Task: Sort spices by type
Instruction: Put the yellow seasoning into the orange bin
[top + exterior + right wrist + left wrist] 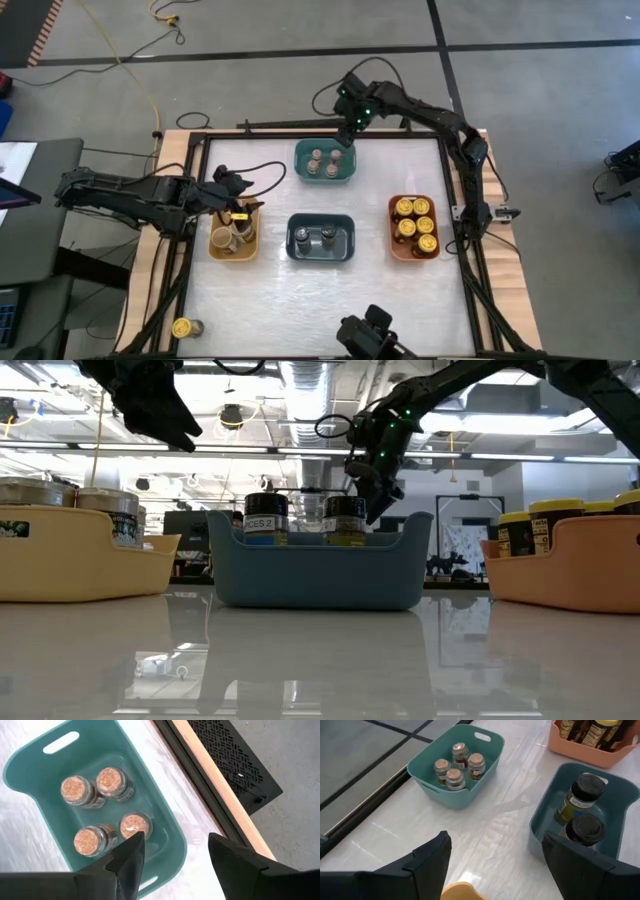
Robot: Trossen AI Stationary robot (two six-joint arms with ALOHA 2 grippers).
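Several small brown-topped spice jars stand in the teal bin at the far middle. My right gripper hovers open above that bin's far right corner, holding nothing. Two dark-lidded jars stand in the dark-blue bin. Several yellow-lidded jars fill the orange bin. Wide tan-topped jars sit in the yellow bin at the left. My left gripper hangs open and empty above it.
One yellow-lidded jar stands on the white tabletop at the near left corner. Bare white tabletop stretches between the bins and the near edge. A dark camera mount sits at the near edge's middle.
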